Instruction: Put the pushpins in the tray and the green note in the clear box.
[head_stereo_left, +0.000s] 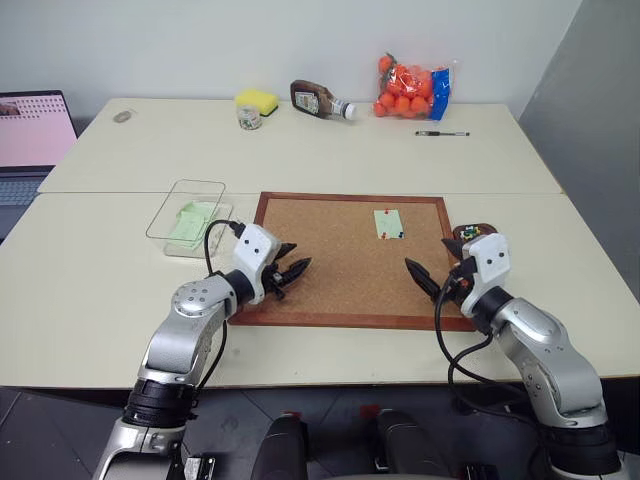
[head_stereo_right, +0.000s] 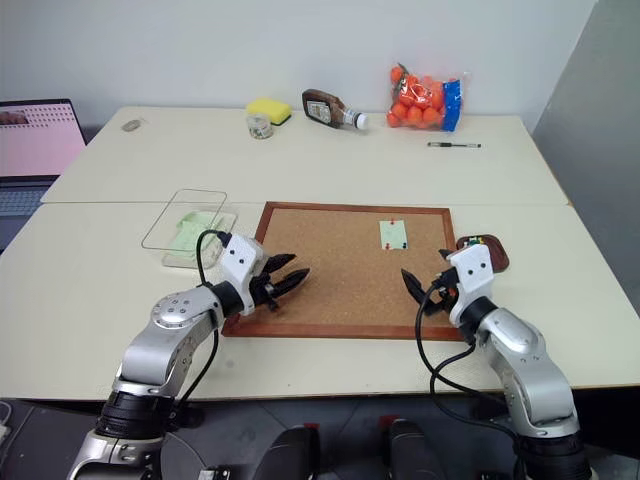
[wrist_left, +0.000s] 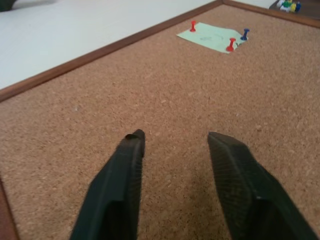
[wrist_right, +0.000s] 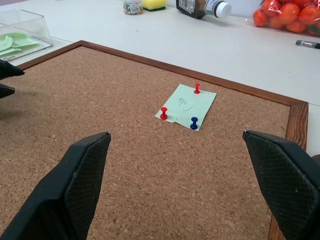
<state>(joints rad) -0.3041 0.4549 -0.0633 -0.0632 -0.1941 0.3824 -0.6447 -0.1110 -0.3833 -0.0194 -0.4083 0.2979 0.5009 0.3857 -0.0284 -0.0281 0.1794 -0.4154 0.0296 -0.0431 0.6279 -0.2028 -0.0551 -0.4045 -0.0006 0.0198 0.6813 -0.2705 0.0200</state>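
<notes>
The green note (wrist_right: 187, 106) lies on the cork board (head_stereo_left: 330, 270), towards its far right. It is held by two red pushpins (wrist_right: 163, 113) and a blue one (wrist_right: 194, 122). The dark brown tray (head_stereo_left: 487, 229) sits just off the board's right edge with several coloured pins in it. Left of the board is the clear box (head_stereo_left: 190, 215), holding pale green slips. My left gripper (wrist_left: 175, 136) hovers low over the board's near left part, open and empty. My right gripper (wrist_right: 176, 135) is wide open over the near right corner and faces the note.
Along the far side of the table are a yellow sponge (head_stereo_left: 256, 100), a small jar (head_stereo_left: 249, 118), a brown bottle on its side (head_stereo_left: 318, 99), a bag of oranges (head_stereo_left: 413, 88) and a pen (head_stereo_left: 442, 133). A laptop (head_stereo_left: 30, 130) stands at the far left.
</notes>
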